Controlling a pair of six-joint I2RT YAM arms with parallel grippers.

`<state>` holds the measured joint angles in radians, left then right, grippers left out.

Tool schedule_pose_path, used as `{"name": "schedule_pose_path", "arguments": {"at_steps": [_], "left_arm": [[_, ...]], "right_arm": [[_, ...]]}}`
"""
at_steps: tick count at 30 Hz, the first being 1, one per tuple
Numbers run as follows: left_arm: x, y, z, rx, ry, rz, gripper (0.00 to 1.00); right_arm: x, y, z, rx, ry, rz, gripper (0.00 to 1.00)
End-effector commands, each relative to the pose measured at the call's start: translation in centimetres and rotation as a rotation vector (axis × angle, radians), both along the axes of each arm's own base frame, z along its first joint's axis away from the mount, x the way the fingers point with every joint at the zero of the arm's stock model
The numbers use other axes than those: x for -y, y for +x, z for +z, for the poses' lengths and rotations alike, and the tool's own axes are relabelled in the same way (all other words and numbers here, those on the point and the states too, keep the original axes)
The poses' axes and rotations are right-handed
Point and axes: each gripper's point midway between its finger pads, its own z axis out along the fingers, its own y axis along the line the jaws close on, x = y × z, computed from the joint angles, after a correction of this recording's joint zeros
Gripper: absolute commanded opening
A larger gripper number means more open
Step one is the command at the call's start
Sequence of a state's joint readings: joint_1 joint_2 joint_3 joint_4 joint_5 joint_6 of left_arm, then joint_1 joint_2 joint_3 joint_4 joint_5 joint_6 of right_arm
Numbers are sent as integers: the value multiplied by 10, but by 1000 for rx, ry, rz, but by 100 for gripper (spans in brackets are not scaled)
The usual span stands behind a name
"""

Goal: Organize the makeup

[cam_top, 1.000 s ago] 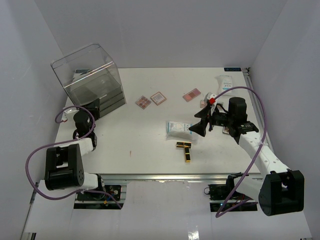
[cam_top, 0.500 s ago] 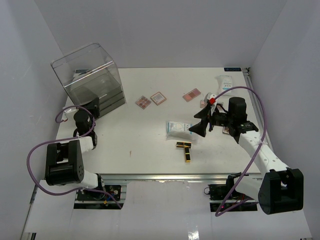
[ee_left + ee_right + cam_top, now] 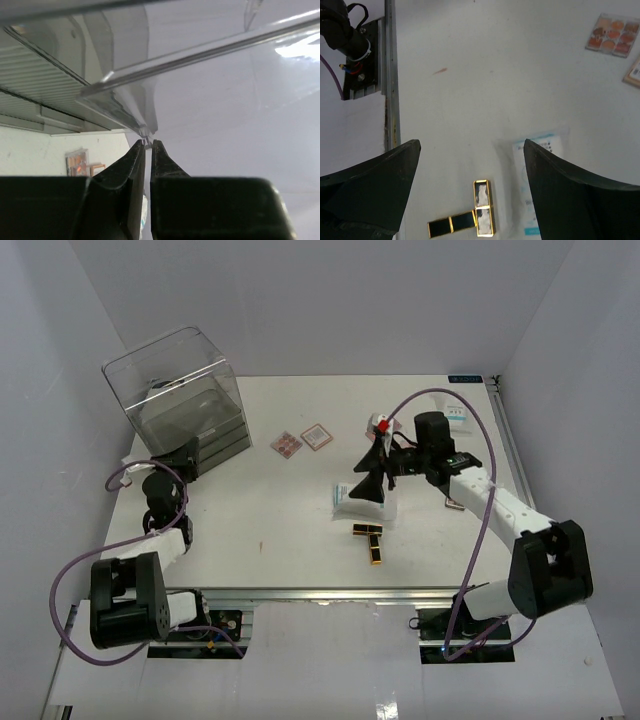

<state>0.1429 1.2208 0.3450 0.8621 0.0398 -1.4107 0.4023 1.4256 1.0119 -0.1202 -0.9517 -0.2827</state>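
**A:** Starting from overhead, where does the makeup lie?

**B:** It is spread over the table (image 3: 260,510). 1 sachet (image 3: 352,499) lies mid-table under the right gripper (image 3: 368,473), with 2 lipstick tubes (image 3: 372,540) in an L just in front of it. A square palette (image 3: 317,436) and its neighbour (image 3: 286,445) sit farther back. A 2nd sachet (image 3: 458,412) is near the far right corner. The left gripper (image 3: 188,452) is at the foot of the clear box (image 3: 175,380).

**A:** And the left wrist view?

**B:** The fingers (image 3: 135,160) are nearly together and pinch a thin clear lip of the box. They hold no makeup.

**A:** What about the right wrist?

**B:** The fingers (image 3: 380,180) are spread wide and hold nothing. They hover over the sachet and tubes, with a palette (image 3: 612,39) farther off.

**A:** What could go wrong?

**B:** I think that thin lip could slip from the pinch if the pull goes crooked. A hard tug might also drag the whole box. The sachet looks flat and slick, so closing fingers may skate over it.

**A:** Does anything stand in the way?

**B:** The tubes lie just beside the sachet, so a low approach could knock them.
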Motion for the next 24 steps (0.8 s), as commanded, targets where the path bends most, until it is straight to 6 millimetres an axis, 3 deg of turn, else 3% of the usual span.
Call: {"name": "schedule_pose_path", "arguments": {"at_steps": [1,7,13,19,24], "left_arm": [[15,-15,12,32,42,-76,0],[20,-19,22,51,49,-103,0],[23,-18,35,72,52,-118,0],[27,-20,44,84,56,-142,0],[33,-23,55,106,63,-171,0]], "right_arm": [[-52,20,28,-57,39,51,90],[-113,47,50,-164,126,116,90],[-158,83,77,-271,265,129,90],[-190,115,98,-235,375,113,90],[-201,132,95,-229,435,68,90]]}}
